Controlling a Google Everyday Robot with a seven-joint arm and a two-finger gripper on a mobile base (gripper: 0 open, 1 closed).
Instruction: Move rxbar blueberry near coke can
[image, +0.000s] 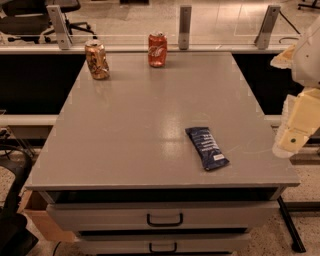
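The rxbar blueberry (207, 147) is lying ungrasped near the bench's (140, 115) front-right corner, the coke can (157, 49) standing at the back edge, the end effector (295, 132) hovering off the right edge, open and empty.

Gripper (296, 131) partly beyond right edge

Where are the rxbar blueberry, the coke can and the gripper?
rxbar blueberry (207, 148): camera view, wrapper's middle.
coke can (157, 50): camera view, red side wall.
gripper (292, 137): camera view, pale tip, right of table (140, 115).
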